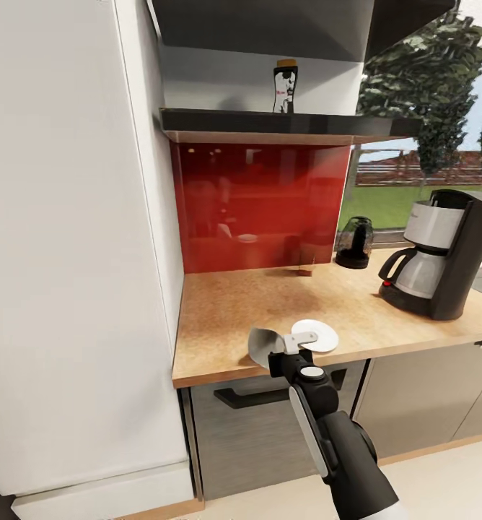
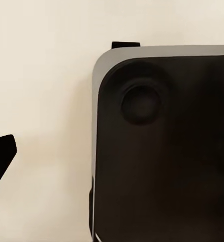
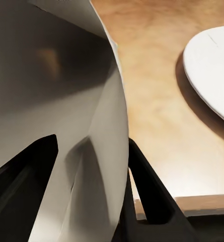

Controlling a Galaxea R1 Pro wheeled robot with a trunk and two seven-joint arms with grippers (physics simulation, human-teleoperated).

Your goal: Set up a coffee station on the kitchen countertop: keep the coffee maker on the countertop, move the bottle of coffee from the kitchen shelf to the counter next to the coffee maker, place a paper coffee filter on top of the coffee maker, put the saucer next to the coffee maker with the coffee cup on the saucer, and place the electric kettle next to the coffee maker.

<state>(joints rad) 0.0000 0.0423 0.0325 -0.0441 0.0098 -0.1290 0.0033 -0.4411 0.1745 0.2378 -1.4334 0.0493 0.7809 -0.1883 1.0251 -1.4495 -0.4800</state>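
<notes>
Paper is the danger here: my right gripper (image 1: 270, 352) holds the paper coffee filter (image 1: 264, 344) pinched between its fingers, low above the front edge of the kitchen countertop (image 1: 270, 296), just beside the saucer (image 1: 319, 336). The coffee maker (image 1: 443, 253) stands well apart to the right. During that long carry the thin cone may crumple or slip out, I think. For my left gripper, I cannot tell its state.

You face tall white cabinet panel (image 1: 68, 238) at left, glossy red backsplash (image 1: 263, 206) ahead, grey drawer fronts (image 1: 270, 426) below, pale floor (image 1: 443, 484), window (image 1: 428, 137) at right showing trees, lawn, daylight.
</notes>
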